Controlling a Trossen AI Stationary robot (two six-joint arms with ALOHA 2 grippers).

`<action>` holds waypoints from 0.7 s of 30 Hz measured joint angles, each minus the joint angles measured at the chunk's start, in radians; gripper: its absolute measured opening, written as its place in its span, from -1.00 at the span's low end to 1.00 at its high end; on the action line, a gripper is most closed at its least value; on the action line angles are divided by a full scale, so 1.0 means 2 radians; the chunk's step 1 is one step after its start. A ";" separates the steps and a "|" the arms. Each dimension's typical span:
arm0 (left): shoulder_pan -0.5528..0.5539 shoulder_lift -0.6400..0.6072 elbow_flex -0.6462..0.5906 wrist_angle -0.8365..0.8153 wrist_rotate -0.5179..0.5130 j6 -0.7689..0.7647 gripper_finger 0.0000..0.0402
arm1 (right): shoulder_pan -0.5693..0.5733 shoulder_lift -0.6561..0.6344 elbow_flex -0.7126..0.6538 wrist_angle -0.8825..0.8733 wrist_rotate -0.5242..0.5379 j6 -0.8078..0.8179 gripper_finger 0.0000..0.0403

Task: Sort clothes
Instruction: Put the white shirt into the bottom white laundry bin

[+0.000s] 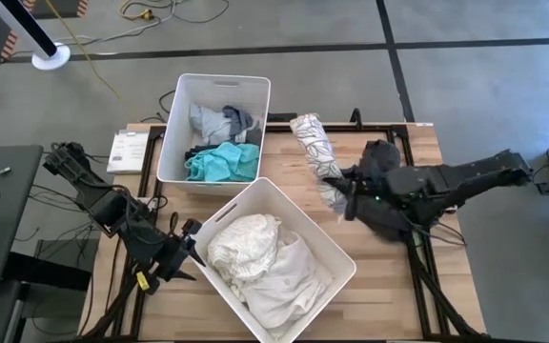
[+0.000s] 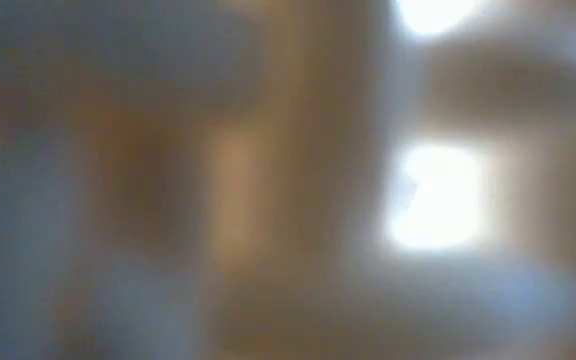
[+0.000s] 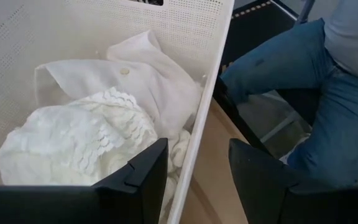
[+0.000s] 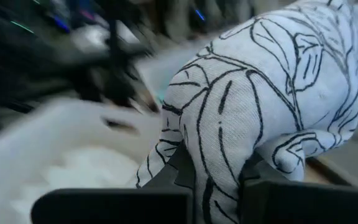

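**Q:** Where's the patterned garment at right now?

**A:** The white garment with the black leaf print (image 4: 253, 93) is pinched in my right gripper (image 4: 219, 180), fingers squeezed narrow on a fold of it. From above it stretches as a long roll from the table's far edge to my right gripper, just beside the near bin (image 1: 336, 262).

**Q:** And the rest of the clothes?

**A:** The white clothes (image 3: 86, 124) are piled in that near bin. A teal piece (image 1: 222, 162) and some grey ones (image 1: 219, 121) lie in the far bin (image 1: 174, 143).

**Q:** Your other hand?

**A:** My left gripper (image 3: 194, 180) sits at the near bin's outer corner, fingers partly apart, holding nothing, with the bin's wall running up between them. A person's jeans-clad legs (image 3: 303, 81) show just past the table. The table-height camera is total mush, so I can't tell anything from it.
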 joint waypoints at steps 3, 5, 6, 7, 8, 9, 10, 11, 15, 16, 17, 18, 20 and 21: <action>0.000 0.000 0.000 0.000 0.000 -0.001 -0.18 | 0.031 0.004 0.010 0.076 -0.010 -0.063 -0.79; 0.000 0.000 0.000 0.000 0.000 -0.002 -0.18 | 0.052 0.012 0.017 0.121 -0.023 -0.099 -0.79; 0.000 0.000 0.000 0.001 0.000 -0.003 -0.18 | 0.063 0.018 0.020 0.142 -0.031 -0.114 -0.79; 0.000 0.000 0.000 0.001 0.000 -0.003 -0.18 | 0.073 0.025 0.022 0.162 -0.041 -0.127 -0.79; 0.000 0.000 0.000 0.001 0.000 -0.003 -0.18 | 0.083 0.033 0.025 0.180 -0.050 -0.139 -0.79; 0.000 0.000 0.000 0.001 0.000 -0.003 -0.18 | 0.091 0.043 0.028 0.196 -0.058 -0.148 -0.79; 0.000 0.000 0.000 0.001 0.000 -0.003 -0.18 | 0.098 0.053 0.031 0.208 -0.064 -0.156 -0.78; 0.000 0.000 0.000 0.002 -0.002 -0.003 -0.18 | 0.105 0.065 0.035 0.216 -0.068 -0.162 -0.77; 0.000 0.000 0.000 0.011 -0.003 -0.003 -0.18 | 0.124 0.119 0.056 0.220 -0.075 -0.170 -0.75; 0.000 0.000 0.000 0.012 -0.003 -0.003 -0.18 | 0.127 0.134 0.062 0.219 -0.085 -0.170 -0.75; 0.000 0.000 0.000 0.012 -0.003 -0.003 -0.18 | 0.129 0.149 0.067 0.218 -0.094 -0.170 -0.74; 0.000 0.000 0.000 0.012 -0.003 -0.003 -0.18 | 0.131 0.163 0.074 0.216 -0.101 -0.170 -0.74; 0.000 0.000 0.000 0.012 -0.003 -0.007 -0.18 | 0.134 0.189 0.088 0.191 -0.107 -0.169 -0.74; 0.000 0.000 0.000 0.012 -0.003 -0.009 -0.18 | 0.135 0.199 0.096 0.165 -0.108 -0.164 -0.74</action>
